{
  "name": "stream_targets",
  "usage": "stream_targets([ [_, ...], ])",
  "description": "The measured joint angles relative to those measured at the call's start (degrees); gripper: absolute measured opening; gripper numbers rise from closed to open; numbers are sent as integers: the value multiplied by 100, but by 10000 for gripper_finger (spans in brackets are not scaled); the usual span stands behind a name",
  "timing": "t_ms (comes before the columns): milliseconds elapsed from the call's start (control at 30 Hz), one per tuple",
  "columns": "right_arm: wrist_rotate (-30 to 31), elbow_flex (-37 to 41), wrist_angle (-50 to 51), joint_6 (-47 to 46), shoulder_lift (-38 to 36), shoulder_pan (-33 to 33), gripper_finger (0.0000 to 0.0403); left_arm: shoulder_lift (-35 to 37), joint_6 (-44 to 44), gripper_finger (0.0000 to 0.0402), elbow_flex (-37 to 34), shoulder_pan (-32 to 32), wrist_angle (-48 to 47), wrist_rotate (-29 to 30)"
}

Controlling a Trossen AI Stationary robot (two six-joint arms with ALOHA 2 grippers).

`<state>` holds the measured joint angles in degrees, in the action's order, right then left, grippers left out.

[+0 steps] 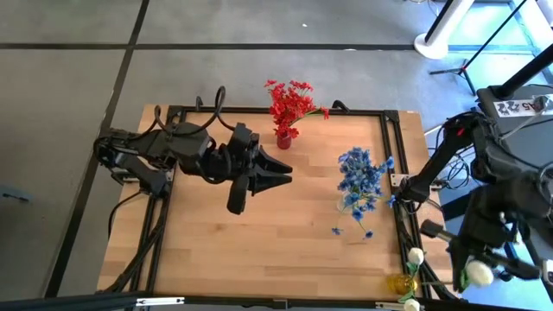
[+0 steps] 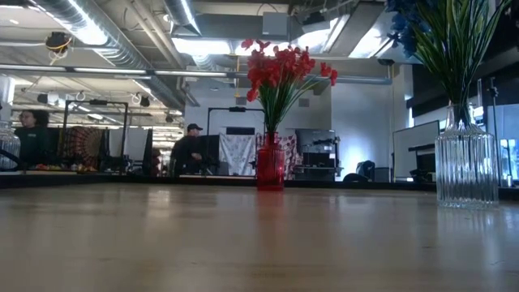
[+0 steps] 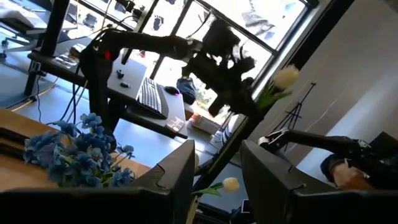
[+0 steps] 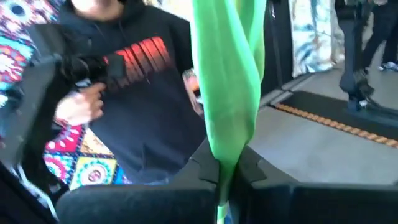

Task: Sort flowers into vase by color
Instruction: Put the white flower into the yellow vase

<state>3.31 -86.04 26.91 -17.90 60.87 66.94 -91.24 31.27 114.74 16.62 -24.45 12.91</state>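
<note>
A: Left pincer (image 1: 281, 173)?
B: Over the middle of the surface (image 1: 259, 250), above the wood, fingers spread apart and holding nothing. It points toward the right edge.

A: Right pincer (image 4: 227, 163)?
B: Off the surface, past its right edge near the front right corner. In the right wrist view its fingers are clamped on a green stem (image 4: 227, 81), broad leaf wrapped around it. From above, a white blossom (image 1: 478, 274) shows at that arm's end.

A: Red flowers (image 1: 291, 105)?
B: In a red vase (image 1: 283, 138) at the far edge, roughly mid-width. Stands upright in the low view.

A: Blue flowers (image 1: 360, 180)?
B: Bunched in a clear ribbed vase (image 2: 466, 166) near the right edge. A few blue blossoms (image 1: 350, 230) hang out on their stems just in front of it.

A: Other white ones?
B: Two white blossoms (image 1: 416, 256) at the front right corner, by a small yellowish vase (image 1: 399, 283); whether their stems sit inside it, cannot tell.

A: Background?
B: A person in a dark hoodie (image 4: 134, 93) stands behind the stem in the right wrist view.
</note>
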Motion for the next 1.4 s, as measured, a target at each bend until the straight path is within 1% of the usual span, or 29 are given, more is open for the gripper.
stream_targets([
  [133, 599, 413, -34, -19, -30, 484, 5, 0, 11, 126, 0, 4, -55, -4],
  [267, 787, 915, -135, -294, -106, 799, 5, 0, 302, 126, 0, 38, -56, -8],
  [367, 969, 1320, -473, -319, -172, 907, 5, 0, 439, 126, 0, 39, -31, -17],
  [533, 1000, 1990, -1013, -451, -246, 959, 5, -2, 428, 126, 0, 37, -35, -15],
  [733, 970, 2564, -1095, -764, -312, 959, 6, -2, 562, 126, 0, 68, -37, -34],
  [900, 979, 2818, -1137, -826, -408, 959, 6, -2, 566, 126, 0, 96, -37, -37],
  [1067, 980, 3083, -1533, -825, -408, 959, 6, -2, 566, 126, 0, 103, -40, -33],
  [1200, 1006, 3264, -1648, -825, -408, 959, 6, -2, 646, 126, 0, 105, -44, -37],
  [1400, 806, 3333, -1507, -884, -406, 959, 19, -2, 713, 126, 0, 64, -50, -36],
])
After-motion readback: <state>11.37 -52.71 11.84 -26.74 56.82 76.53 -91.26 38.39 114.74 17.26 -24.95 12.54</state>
